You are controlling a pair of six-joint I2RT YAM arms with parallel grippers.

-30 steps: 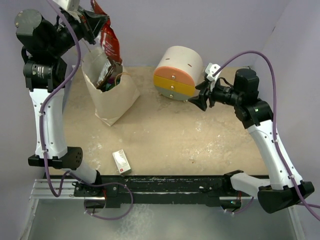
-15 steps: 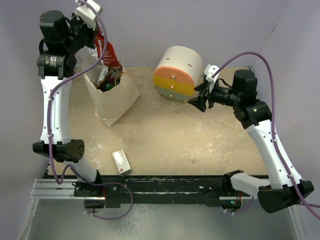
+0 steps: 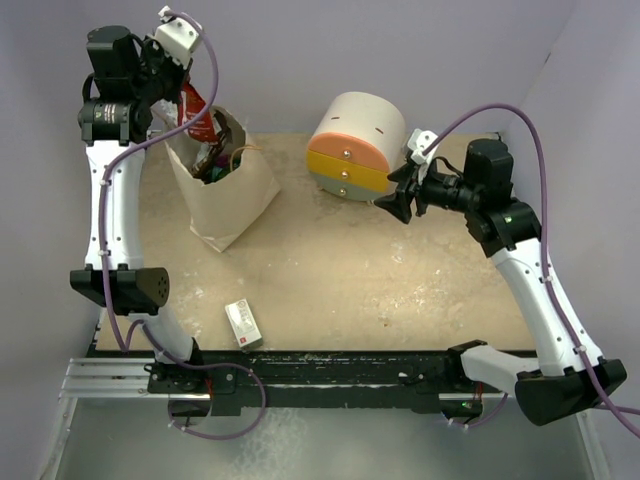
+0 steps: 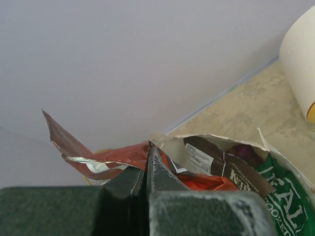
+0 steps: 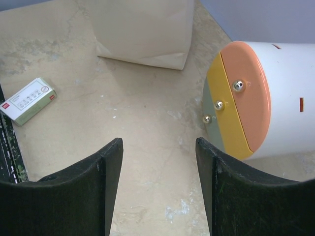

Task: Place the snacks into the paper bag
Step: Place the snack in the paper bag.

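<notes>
Your left gripper (image 4: 147, 164) pinches a crinkly red-brown chip bag (image 4: 101, 158) with a silvery inner edge at the open mouth of the paper bag (image 3: 230, 200). Its long axis slants down toward the other snacks (image 4: 226, 169) inside. Your right gripper (image 5: 157, 147) hangs spread apart near the drawer unit (image 5: 256, 98).

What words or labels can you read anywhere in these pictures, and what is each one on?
"EAL", with what looks like "OOKIE" below it, both cut off: green bag inside the paper bag.
White label on the brown packet: print too small to read.
White box: print and red marks too small to read.
Red packet: no legible text.
</notes>
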